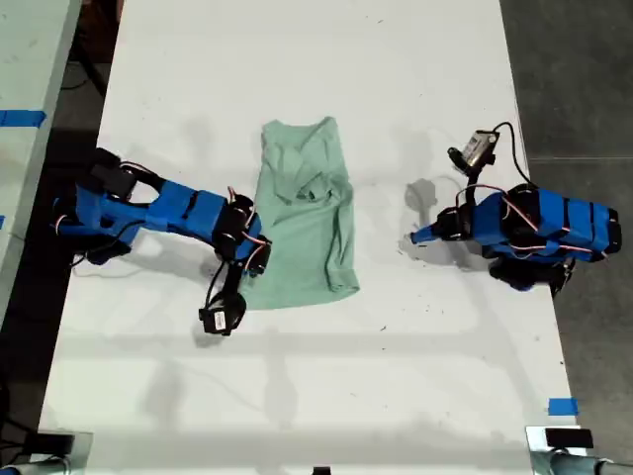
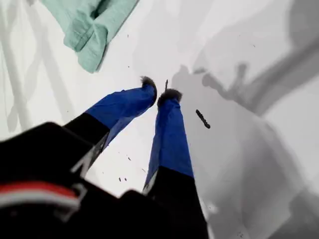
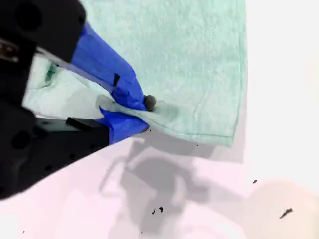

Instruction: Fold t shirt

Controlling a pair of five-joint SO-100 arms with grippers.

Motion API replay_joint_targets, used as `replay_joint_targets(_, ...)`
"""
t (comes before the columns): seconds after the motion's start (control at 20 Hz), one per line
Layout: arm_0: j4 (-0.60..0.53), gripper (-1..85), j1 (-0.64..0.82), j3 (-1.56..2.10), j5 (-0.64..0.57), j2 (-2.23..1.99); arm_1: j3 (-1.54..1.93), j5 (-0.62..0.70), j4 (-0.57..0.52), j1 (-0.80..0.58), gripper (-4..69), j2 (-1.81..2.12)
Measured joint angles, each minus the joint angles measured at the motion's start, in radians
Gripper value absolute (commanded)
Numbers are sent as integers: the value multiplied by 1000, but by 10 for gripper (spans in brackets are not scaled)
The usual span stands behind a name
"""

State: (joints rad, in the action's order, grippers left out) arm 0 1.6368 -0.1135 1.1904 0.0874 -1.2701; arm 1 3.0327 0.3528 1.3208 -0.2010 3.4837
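Jaws of my second gripper pinch the t shirt hem.

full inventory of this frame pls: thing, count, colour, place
t shirt: 1, pale mint green, wrinkled, partly folded, middle of the table.
table: 1, white, fills most of the exterior view.
blue tape: 1 piece on the table near the exterior view's lower right; another on the surface at that view's left edge.
my first hand: 1, blue, tips nearly together on nothing, above bare table at the exterior view's right.
my second hand: 1, blue, shut on the t shirt's hem, at the exterior view's left.
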Motion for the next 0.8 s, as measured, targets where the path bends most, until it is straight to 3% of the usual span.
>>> replay_joint_targets(0.25,0,-2,8,-163,-67,2,0,0,0,0,51,0)
replay_joint_targets(0.45,-103,1,57,-166,-150,51,0,0,0,0,51,0)
replay_joint_targets(0.65,-225,126,104,-166,-232,121,0,0,0,0,52,0)
replay_joint_targets(0.8,-302,146,124,-166,-272,175,0,0,0,0,52,0)
